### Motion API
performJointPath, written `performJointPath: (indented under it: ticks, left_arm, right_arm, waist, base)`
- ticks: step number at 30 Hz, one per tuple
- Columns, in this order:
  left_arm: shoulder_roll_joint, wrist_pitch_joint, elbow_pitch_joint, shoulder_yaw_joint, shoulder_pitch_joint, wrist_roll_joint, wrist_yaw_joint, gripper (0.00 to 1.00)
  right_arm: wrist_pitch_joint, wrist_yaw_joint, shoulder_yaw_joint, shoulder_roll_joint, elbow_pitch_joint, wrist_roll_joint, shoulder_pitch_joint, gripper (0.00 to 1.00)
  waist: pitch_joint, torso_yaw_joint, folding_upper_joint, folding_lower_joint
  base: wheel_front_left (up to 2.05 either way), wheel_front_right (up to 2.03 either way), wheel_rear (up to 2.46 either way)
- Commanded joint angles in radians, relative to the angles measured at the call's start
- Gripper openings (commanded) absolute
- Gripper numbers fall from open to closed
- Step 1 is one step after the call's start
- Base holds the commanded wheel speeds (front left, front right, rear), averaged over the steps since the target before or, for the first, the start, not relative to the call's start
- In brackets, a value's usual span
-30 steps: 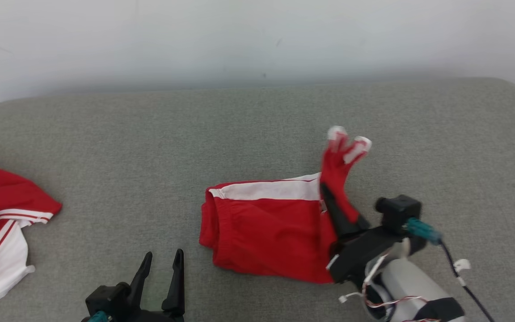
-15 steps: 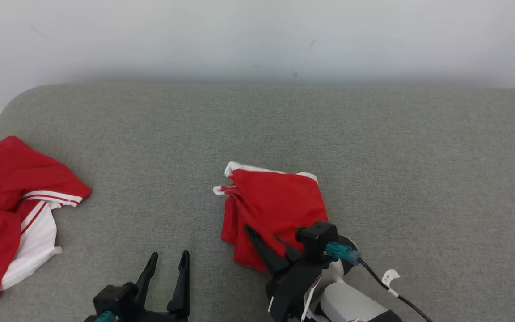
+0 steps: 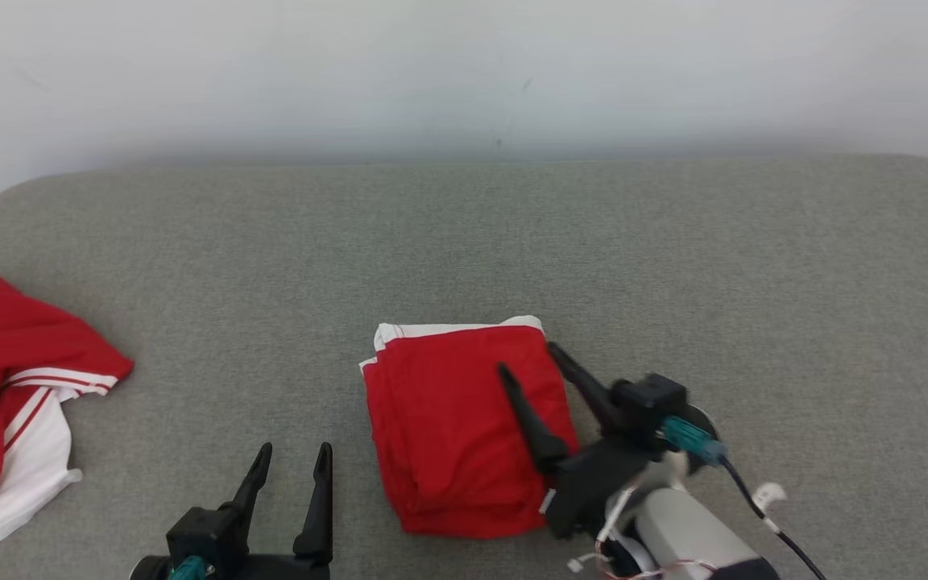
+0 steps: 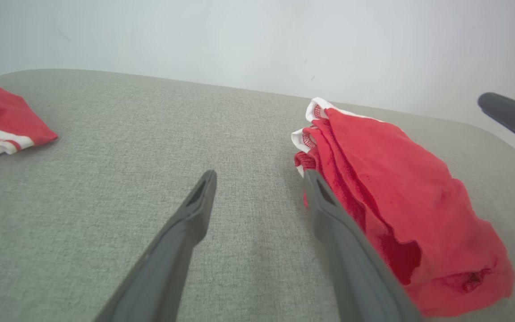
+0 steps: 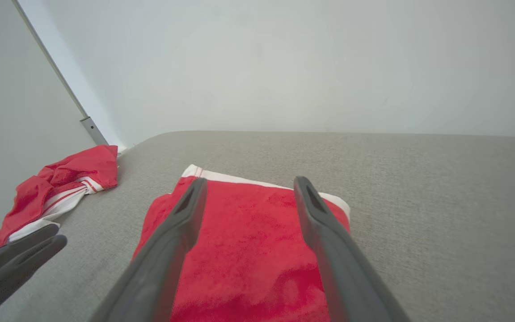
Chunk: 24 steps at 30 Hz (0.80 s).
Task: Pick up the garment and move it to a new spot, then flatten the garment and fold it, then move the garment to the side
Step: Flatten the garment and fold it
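Item: garment (image 3: 452, 427). A second ago it was spread wide, one end lifted high in my right gripper (image 3: 528, 357). It is now doubled over into a compact red stack, lying flat.
Item: my right gripper. Formerly pinched on the cloth, its fingers are now parted and the cloth released.

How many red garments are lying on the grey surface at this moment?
2: a folded garment at the centre, and a crumpled garment at the far left edge, partly cut off by the frame.
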<state>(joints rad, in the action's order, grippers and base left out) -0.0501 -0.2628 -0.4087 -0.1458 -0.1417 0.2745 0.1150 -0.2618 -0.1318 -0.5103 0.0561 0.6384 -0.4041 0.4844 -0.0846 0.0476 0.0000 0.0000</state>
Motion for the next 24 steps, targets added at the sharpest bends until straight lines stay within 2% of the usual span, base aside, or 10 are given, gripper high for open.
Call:
performJointPath:
  ticks: [1,7,12,18,24]
  left_arm:
    - [-0.001,-0.003,0.008,0.006,0.018,-0.014,-0.005,1.00]
    - [-0.001,-0.003,0.027,0.033,0.025,-0.031,-0.019,1.00]
    - [0.000,-0.003,0.031,0.062,0.043,-0.050,-0.031,1.00]
    - [-0.001,-0.003,0.029,0.104,0.067,-0.067,-0.048,1.00]
    - [-0.001,-0.003,0.036,0.144,0.099,-0.078,-0.062,1.00]
  right_arm:
    - [-0.004,0.002,0.051,0.007,-0.006,0.039,-0.039,1.00]
    - [-0.004,0.002,0.295,0.008,-0.049,0.172,-0.156,1.00]
    - [-0.004,0.002,0.431,0.001,-0.092,0.244,-0.234,1.00]
    - [-0.004,0.002,0.518,-0.005,-0.147,0.284,-0.300,1.00]
    - [-0.004,0.002,0.512,-0.006,-0.192,0.270,-0.338,1.00]
  waist:
    - [0.005,-0.018,0.0000,0.0000]
    - [0.007,-0.048,0.0000,0.0000]
    - [0.016,-0.069,0.0000,0.0000]
    - [0.036,-0.090,0.0000,0.0000]
    - [0.057,-0.108,0.0000,0.0000]
  base:
    - [0.00,0.00,0.00]
    - [0.00,0.00,0.00]
    - [0.00,0.00,0.00]
    - [0.00,0.00,0.00]
    - [0.00,0.00,0.00]
